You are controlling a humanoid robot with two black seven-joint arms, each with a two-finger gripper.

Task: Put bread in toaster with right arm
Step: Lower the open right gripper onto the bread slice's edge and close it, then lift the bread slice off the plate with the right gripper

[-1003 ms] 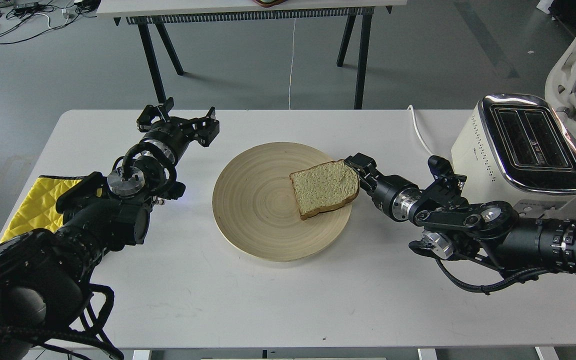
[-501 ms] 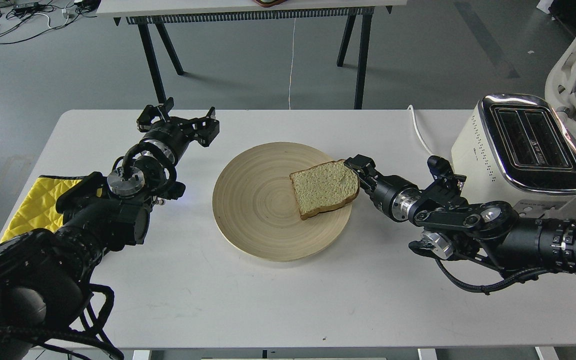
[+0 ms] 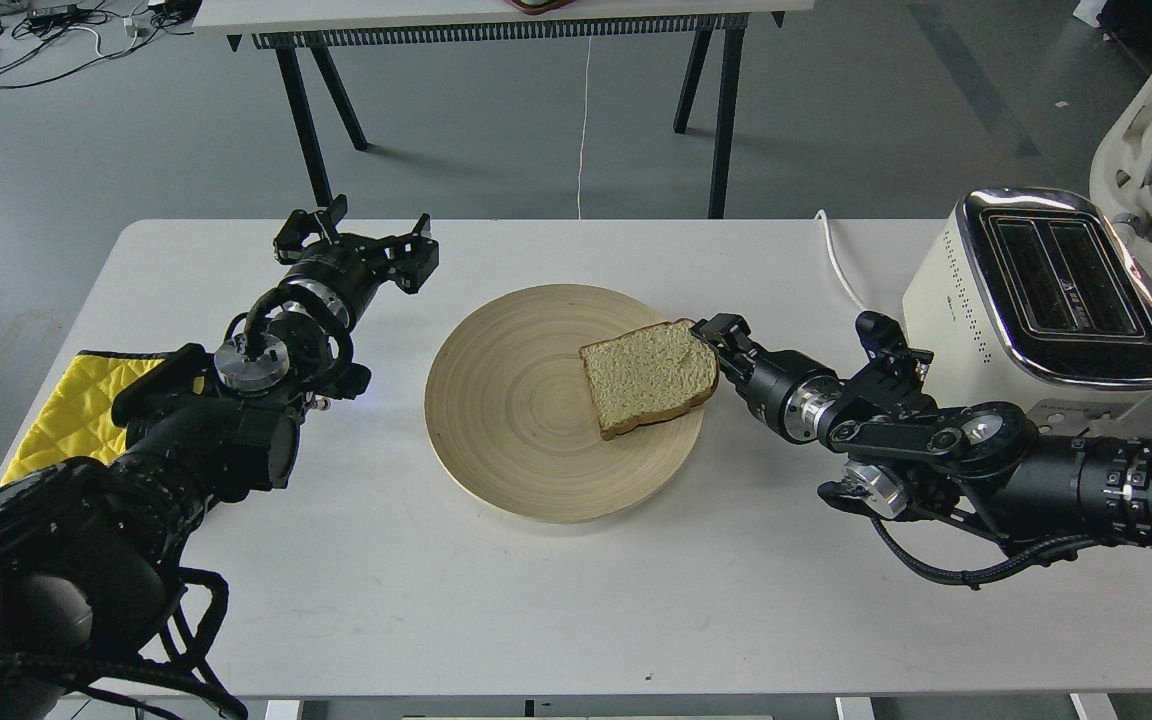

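Observation:
The bread (image 3: 648,377) lies on a round wooden plate (image 3: 506,440) at the table's middle, with its right crust over the plate's rim. My right gripper (image 3: 717,338) is at that right crust. Its upper finger (image 3: 724,327) lies on top of the slice and the lower one is hidden under it, so it looks shut on the bread's edge. The toaster (image 3: 1036,290) stands at the far right with both slots empty. My left gripper (image 3: 364,232) is open and empty, left of the plate.
A yellow quilted cloth (image 3: 76,405) lies at the table's left edge under my left arm. The toaster's white cord (image 3: 836,262) runs off the back edge. A chair (image 3: 1151,120) stands behind the toaster, and another table's legs (image 3: 306,120) stand beyond.
My right gripper's upper finger has come down a little onto the bread's right crust. The bread, the plate and my left arm have not moved.

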